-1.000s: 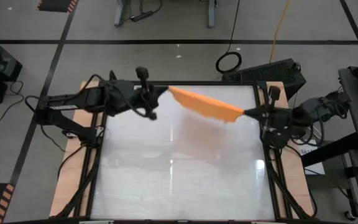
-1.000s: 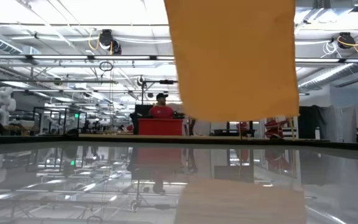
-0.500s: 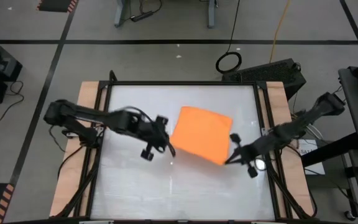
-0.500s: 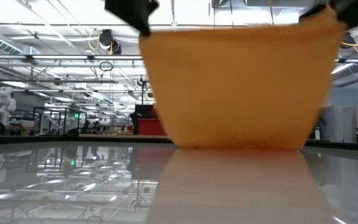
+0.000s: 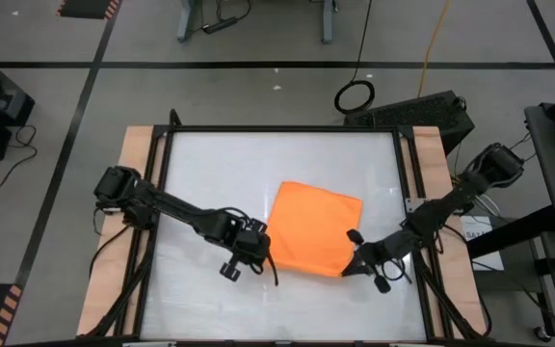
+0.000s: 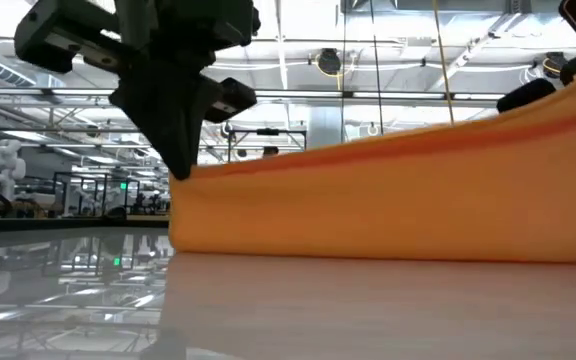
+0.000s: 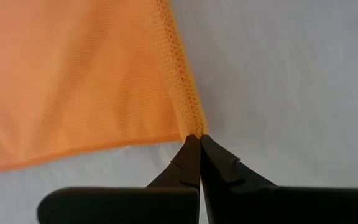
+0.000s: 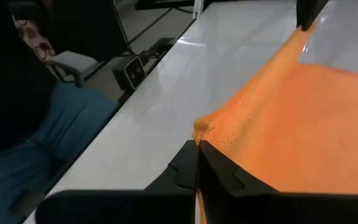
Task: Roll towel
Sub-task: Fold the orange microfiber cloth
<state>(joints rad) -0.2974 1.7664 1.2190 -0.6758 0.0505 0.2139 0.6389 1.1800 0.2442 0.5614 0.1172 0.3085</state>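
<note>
The orange towel lies spread on the white table, right of the middle. Its far part rests flat on the table, and its near edge is held up between my two grippers. My left gripper is shut at the towel's near left corner. My right gripper is shut at its near right corner. In the low view the left gripper stands lower than the right end of the edge. My left gripper pinches the towel's near left corner, at the stitched hem, between its two fingertips. The fingers come slanting down from the table's left. The corner is lifted a little and the cloth beyond it lies on the table. My right gripper pinches the towel's near right corner between its two fingertips. The fingers come slanting from the table's right. The corner is held above the table, and the near edge runs from it toward the other gripper.
A black frame and wooden side rails border the table. There is bare table on the left half and along the far side. A small camera stands at the near edge. A person's blue trouser leg shows beyond it.
Both grippers have come from high over the table's far part toward its near edge and down, staying shut on the corners. The towel, which hung in the air below them, now lies spread on the table with only its near edge raised.
</note>
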